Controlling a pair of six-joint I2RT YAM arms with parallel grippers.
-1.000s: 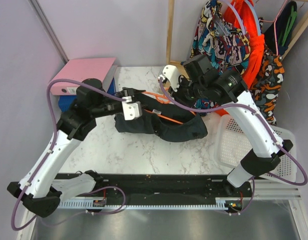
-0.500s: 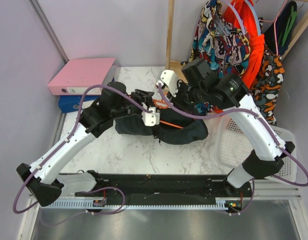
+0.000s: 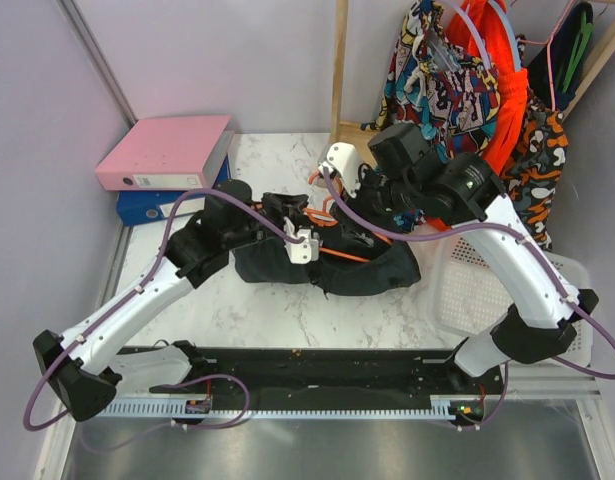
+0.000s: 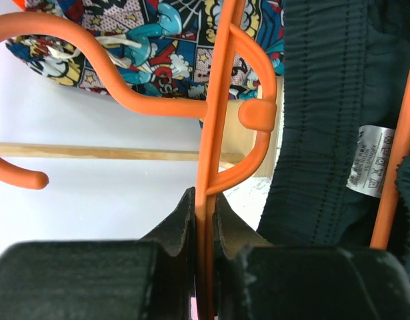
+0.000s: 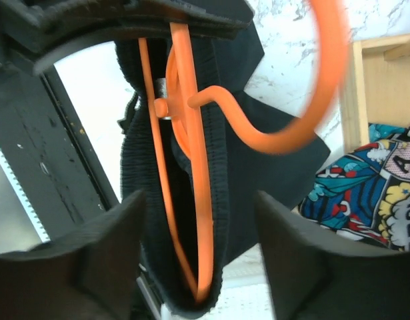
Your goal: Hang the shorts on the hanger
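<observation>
My L pincer [image 4: 204, 203] is clamped on the hanger [image 4: 215, 100] just below its hook, bar running lengthwise thru my jaws; shorts [image 4: 325, 107] wrap hanger's lower part. R pincer [image 5: 195, 213] open, straddling hanger w/o touching.

Hanger [image 5: 195, 167] hook blurred; frame partly hidden inside shorts [image 3: 377, 275].

Overhead camera looking down over the whole table [image 3: 267, 300], left wrist camera sitting right up against the hanger [image 4: 211, 100], right wrist camera eyeing that same hanger close too.

Black shorts [image 3: 372, 272], orange hanger [image 4: 215, 107], comic-print garment [image 3: 437, 85].
</observation>
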